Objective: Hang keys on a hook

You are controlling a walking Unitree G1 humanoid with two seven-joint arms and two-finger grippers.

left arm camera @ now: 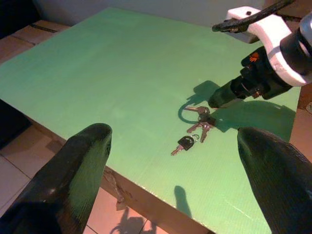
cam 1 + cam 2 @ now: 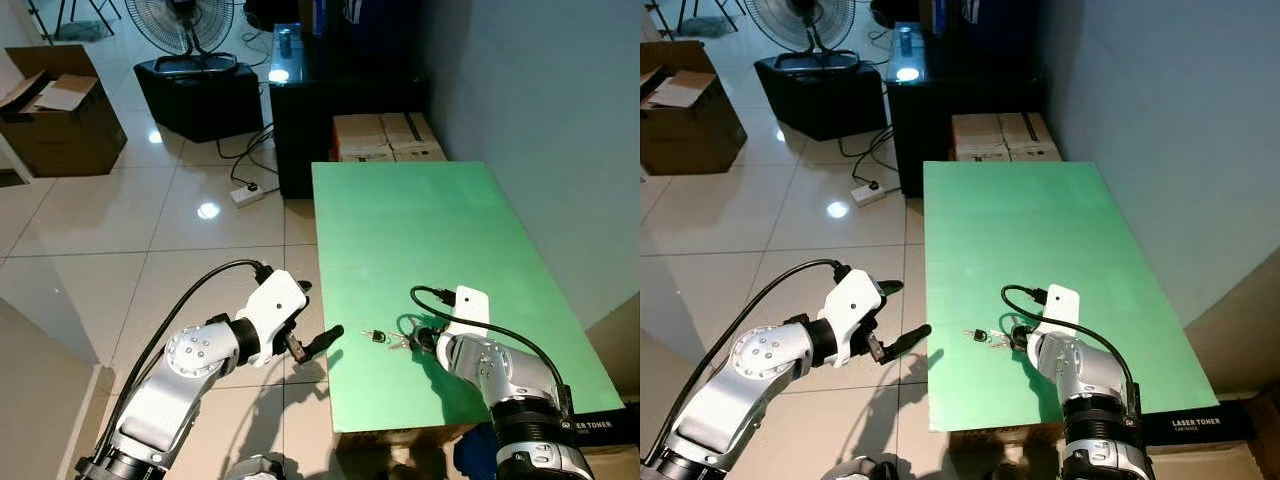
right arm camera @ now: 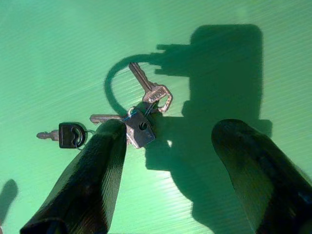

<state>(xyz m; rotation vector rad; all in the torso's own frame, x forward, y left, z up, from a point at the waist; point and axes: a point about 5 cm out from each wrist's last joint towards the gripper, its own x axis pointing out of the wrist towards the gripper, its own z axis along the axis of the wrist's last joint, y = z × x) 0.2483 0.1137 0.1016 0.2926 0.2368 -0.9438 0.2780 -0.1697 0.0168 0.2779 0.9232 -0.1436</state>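
A bunch of keys [image 2: 390, 338] on a ring, one with a black head, lies flat on the green table [image 2: 420, 230] near its front left edge. My right gripper [image 3: 170, 134] is open and points down at the table just to the right of the bunch. In the right wrist view one finger's tip [image 3: 109, 141] hovers above the keys [image 3: 141, 122]; the other finger stands apart over bare table. My left gripper [image 2: 318, 312] is open with its fingers spread wide. It hovers off the table's left edge above the floor, facing the keys [image 1: 197, 129].
A grey wall [image 2: 560, 120] runs along the table's right side. Cardboard boxes [image 2: 385, 135] and a black cabinet [image 2: 300, 110] stand behind the table. A fan [image 2: 185, 25] on a black box, a power strip [image 2: 247, 192] with cables and an open carton [image 2: 60, 110] on the tiled floor are to the left.
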